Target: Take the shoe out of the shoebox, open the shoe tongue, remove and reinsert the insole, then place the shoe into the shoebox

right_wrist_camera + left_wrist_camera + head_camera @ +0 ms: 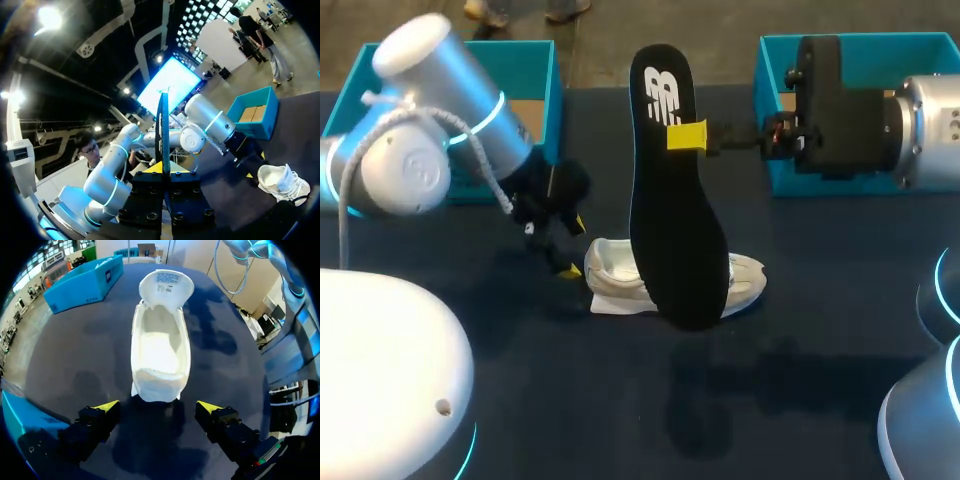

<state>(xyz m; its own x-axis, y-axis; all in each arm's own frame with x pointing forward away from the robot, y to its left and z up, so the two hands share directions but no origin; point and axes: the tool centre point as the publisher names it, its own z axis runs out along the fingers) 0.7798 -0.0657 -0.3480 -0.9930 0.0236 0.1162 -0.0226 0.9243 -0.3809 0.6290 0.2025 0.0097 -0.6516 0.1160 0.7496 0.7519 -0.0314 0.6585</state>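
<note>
Head view showed the right tool clamped on the black insole, held upright above the white shoe on the bench, while the left tool stood wide open and empty at its heel, likely to steady it.

- Head camera is looking down from above and behind onto the table.
- Left wrist camera is facing the shoe from close by.
- Right wrist camera is looking across the table from farther off; all 3 are sharing that shoe.
</note>
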